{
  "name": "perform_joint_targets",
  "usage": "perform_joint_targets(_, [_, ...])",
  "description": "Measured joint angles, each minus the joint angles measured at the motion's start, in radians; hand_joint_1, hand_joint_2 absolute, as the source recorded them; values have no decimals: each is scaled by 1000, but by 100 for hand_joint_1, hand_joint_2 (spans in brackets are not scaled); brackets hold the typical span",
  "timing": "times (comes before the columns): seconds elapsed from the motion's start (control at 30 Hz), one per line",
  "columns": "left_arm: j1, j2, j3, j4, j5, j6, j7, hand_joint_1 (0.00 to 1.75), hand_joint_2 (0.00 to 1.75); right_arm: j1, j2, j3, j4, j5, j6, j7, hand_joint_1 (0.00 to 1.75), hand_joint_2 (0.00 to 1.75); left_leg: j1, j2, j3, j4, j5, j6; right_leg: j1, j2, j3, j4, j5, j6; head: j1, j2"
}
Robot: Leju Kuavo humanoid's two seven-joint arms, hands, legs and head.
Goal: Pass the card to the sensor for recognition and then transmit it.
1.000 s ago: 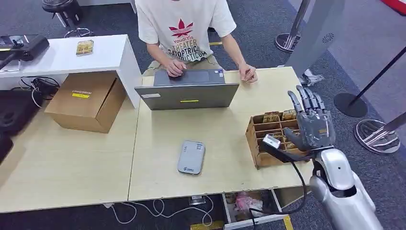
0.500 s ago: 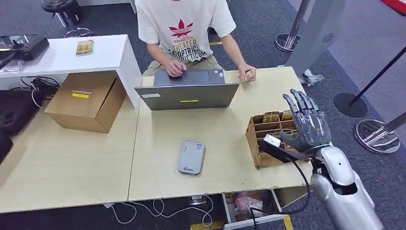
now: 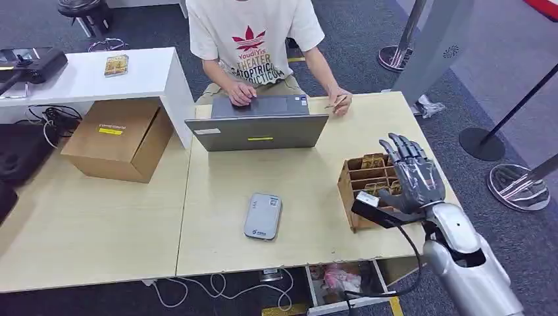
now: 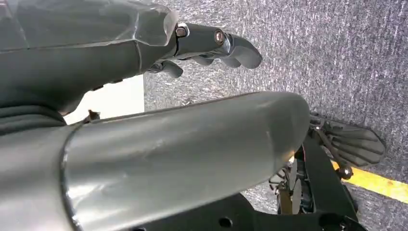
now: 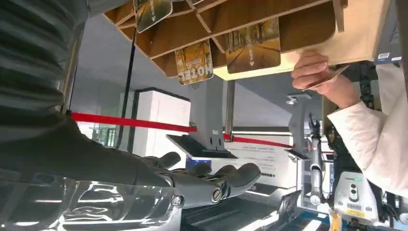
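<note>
**Right hand spread above the card box**

From the head camera I see my right hand (image 3: 413, 172) at about 3 o'clock on the table (image 3: 217, 227), fingers spread wide and holding nothing, poised over the wooden card box (image 3: 366, 191). The box sits near the table's right edge, and its slots hold cards (image 3: 373, 160) standing upright; in the right wrist view I can make out a card (image 5: 194, 62) printed with a tree scene. The grey card sensor (image 3: 262, 215) lies flat at roughly 6 o'clock, well apart from the box to its left. At 12 o'clock a person works at a laptop (image 3: 258, 124), their hand (image 3: 341, 101) pinching a card at the table's far edge. My left hand (image 4: 211, 45) hangs over grey carpet with its fingers spread open, nothing in them.
</note>
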Motion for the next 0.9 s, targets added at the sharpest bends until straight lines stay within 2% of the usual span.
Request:
perform_joint_targets(0.07, [0,0,0,0,0,2,1,0,0,-4,-1,11,7,-1,2,0,3,175,0,0,0,0,0,0,0,0,0,0,0,0,0,0])
perform_joint_targets(0.1, [0,0,0,0,-1,2,1,0,0,-7,-1,15,11,-2,5,0,14,175,0,0,0,0,0,0,0,0,0,0,0,0,0,0])
perform_joint_targets(0.43, [0,1,0,0,-6,1,2,0,0,-45,-1,56,61,-11,19,-3,12,175,0,0,0,0,0,0,0,0,0,0,0,0,0,0])
perform_joint_targets(0.9, [0,5,0,0,-15,-3,1,0,0,-92,-1,88,153,-40,26,-9,26,175,0,0,0,0,0,0,0,0,0,0,0,0,0,0])
